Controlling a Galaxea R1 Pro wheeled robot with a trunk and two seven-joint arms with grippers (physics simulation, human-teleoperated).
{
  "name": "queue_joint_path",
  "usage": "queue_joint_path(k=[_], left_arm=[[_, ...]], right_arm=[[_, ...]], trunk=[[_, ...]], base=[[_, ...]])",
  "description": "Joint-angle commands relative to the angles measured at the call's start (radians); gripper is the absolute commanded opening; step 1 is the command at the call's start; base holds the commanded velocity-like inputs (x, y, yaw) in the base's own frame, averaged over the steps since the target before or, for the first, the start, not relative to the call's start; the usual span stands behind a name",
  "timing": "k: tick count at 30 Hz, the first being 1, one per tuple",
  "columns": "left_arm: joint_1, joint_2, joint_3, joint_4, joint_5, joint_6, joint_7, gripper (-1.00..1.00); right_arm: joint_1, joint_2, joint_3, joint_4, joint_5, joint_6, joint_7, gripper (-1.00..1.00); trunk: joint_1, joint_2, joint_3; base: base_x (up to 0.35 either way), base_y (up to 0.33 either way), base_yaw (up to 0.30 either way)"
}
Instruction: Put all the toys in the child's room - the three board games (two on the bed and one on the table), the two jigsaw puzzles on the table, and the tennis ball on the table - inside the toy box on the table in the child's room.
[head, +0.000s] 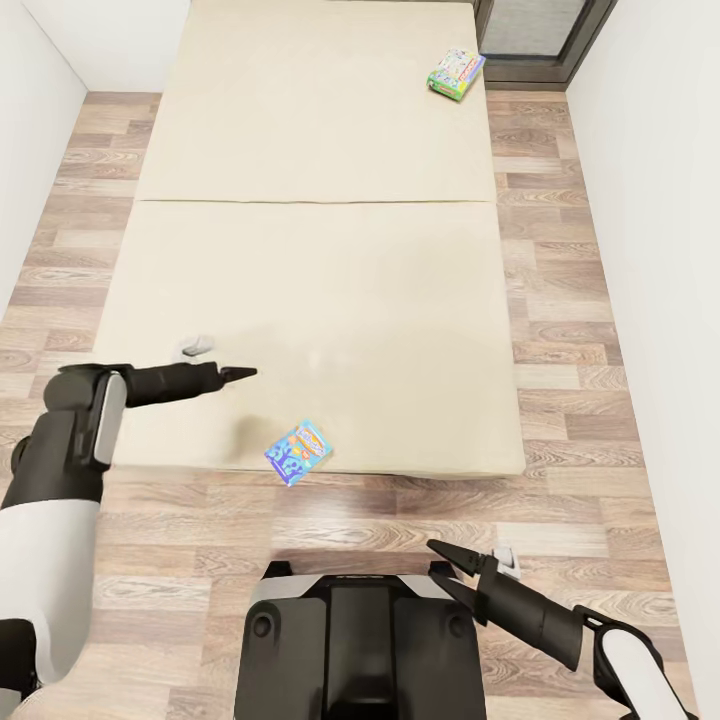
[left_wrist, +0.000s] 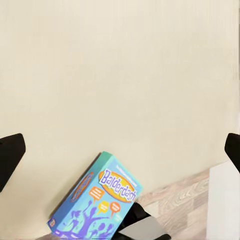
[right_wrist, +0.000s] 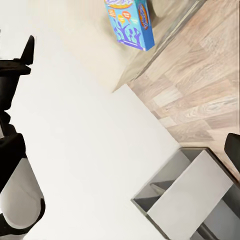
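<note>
lying on bed (head: 320, 290): 2 board games (head: 298, 452)

So the bed (head: 320, 250) is a big plain beige mattress sitting on the wood-plank floor (head: 560, 420). Two board games lie on it: a blue one (head: 298, 451) right at the near edge, and a green one (head: 456, 73) way up by the far right corner.
</note>
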Motion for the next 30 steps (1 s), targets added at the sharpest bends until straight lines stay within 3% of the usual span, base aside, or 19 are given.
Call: queue_joint_path(k=[1, 2, 3, 8, 9, 10, 15, 20, 23, 26, 30], left_arm=[[0.000, 0.015, 0.000, -0.002, 0.009, 0.008, -0.013, 1.00], [0.000, 0.029, -0.001, -0.003, 0.009, 0.008, -0.030, 1.00], [0.001, 0.061, -0.002, -0.004, 0.009, 0.008, -0.070, 1.00], [0.013, 0.148, -0.003, -0.004, 0.009, 0.008, -0.220, 1.00], [0.020, 0.167, -0.003, -0.004, 0.009, 0.008, -0.259, 1.00], [0.037, 0.203, -0.003, -0.002, 0.008, 0.008, -0.340, 1.00], [0.098, 0.303, 0.001, 0.011, 0.004, 0.008, -0.558, 1.00], [0.169, 0.360, 0.005, 0.034, 0.000, 0.003, -0.668, 1.00], [0.198, 0.380, 0.009, 0.040, 0.000, -0.004, -0.690, 1.00], [0.228, 0.408, 0.035, 0.044, 0.004, -0.010, -0.707, 1.00], [0.243, 0.419, 0.058, 0.046, 0.006, -0.022, -0.713, 1.00]], right_arm=[[0.000, 0.000, -0.002, 0.000, 0.010, 0.004, 0.008, 1.00], [0.000, 0.000, -0.004, 0.000, 0.010, 0.004, 0.006, 1.00], [0.000, 0.000, -0.006, 0.000, 0.010, 0.004, 0.004, 1.00], [0.000, 0.000, -0.009, 0.000, 0.011, 0.003, 0.001, 1.00], [0.000, 0.000, -0.009, 0.000, 0.011, 0.003, 0.000, 1.00], [0.000, 0.001, -0.010, 0.000, 0.012, 0.003, 0.000, 1.00], [0.000, 0.001, -0.010, 0.000, 0.015, 0.003, -0.001, 1.00], [0.000, 0.000, -0.011, 0.000, 0.016, 0.003, -0.001, 1.00], [0.000, 0.000, -0.016, 0.000, 0.016, 0.005, 0.001, 1.00], [0.001, 0.000, -0.027, 0.001, 0.013, 0.008, 0.008, 1.00], [0.002, 0.000, -0.034, 0.000, 0.010, 0.009, 0.012, 1.00]], trunk=[[0.001, -0.001, -0.001], [0.001, -0.001, -0.001], [0.001, -0.001, -0.001], [0.001, -0.001, -0.001], [0.001, -0.001, -0.001], [0.001, -0.001, -0.001], [0.001, -0.001, -0.001], [0.001, -0.001, -0.001], [0.001, -0.001, -0.001], [0.001, -0.001, -0.001], [0.001, -0.001, -0.001]], base=[[0.000, 0.000, 0.000], [0.000, 0.000, 0.000], [0.000, 0.000, 0.000], [0.000, 0.000, 0.000], [0.000, 0.000, 0.000], [0.000, 0.000, 0.000], [0.000, 0.000, 0.000], [0.000, 0.000, 0.000], [0.000, 0.000, 0.000], [0.000, 0.036, 0.000], [0.000, 0.165, 0.000]])
